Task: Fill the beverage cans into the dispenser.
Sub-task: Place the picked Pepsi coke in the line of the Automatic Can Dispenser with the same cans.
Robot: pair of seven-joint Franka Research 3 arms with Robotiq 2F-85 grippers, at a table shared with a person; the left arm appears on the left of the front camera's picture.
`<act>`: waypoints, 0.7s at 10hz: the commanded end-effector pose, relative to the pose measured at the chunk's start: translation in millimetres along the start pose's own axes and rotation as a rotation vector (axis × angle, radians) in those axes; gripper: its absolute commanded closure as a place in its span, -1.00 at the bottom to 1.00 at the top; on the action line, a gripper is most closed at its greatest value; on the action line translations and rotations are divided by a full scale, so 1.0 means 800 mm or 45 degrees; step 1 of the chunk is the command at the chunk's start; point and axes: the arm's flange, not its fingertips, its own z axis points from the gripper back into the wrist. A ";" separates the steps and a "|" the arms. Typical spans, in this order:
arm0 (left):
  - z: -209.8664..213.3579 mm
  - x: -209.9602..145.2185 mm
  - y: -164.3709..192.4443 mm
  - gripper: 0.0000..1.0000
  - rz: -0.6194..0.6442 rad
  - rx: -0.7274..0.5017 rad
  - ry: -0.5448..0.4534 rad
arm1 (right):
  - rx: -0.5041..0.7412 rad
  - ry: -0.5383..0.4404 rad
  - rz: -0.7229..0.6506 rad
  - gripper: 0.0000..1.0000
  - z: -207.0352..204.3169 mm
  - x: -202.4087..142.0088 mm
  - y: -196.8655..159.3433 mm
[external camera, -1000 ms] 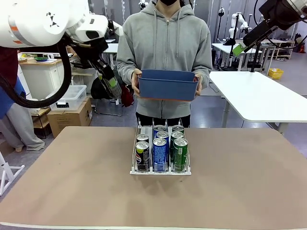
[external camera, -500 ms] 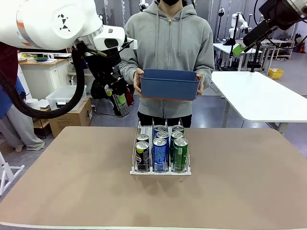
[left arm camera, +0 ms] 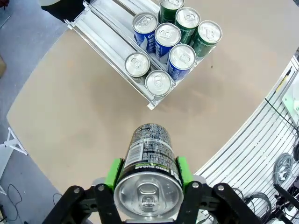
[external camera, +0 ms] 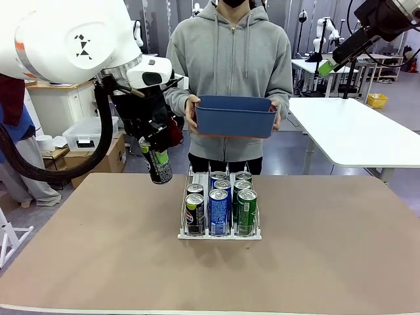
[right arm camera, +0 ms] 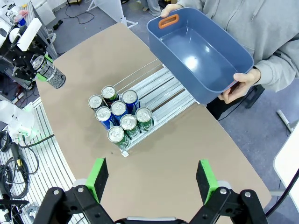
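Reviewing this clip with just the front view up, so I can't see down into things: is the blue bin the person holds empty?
Observer: Yes, the right wrist view looks into the blue bin; its floor is bare.
Operator: How many cans in the black lane?
Observer: Two, against three each in the other lanes of the dispenser.
Operator: Is the left gripper's grip square?
Observer: The left gripper has a green pad on each side of the black can, near its top.
Operator: And the right gripper?
Observer: The right gripper is open, high above the table.

A grey floor is stretching behind the brown table, where white tables are standing (one near a yellow box) alongside cardboard boxes
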 end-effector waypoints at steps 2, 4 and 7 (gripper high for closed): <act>0.003 0.008 0.008 -0.15 0.010 0.006 -0.034 | 0.013 -0.006 -0.002 -1.00 0.000 -0.001 -0.001; 0.002 0.010 0.004 -0.15 -0.046 -0.050 -0.023 | 0.013 -0.006 -0.002 -1.00 0.000 -0.001 -0.001; -0.011 -0.001 -0.033 -0.15 -0.149 -0.060 -0.135 | 0.013 -0.006 -0.002 -1.00 0.000 -0.001 -0.001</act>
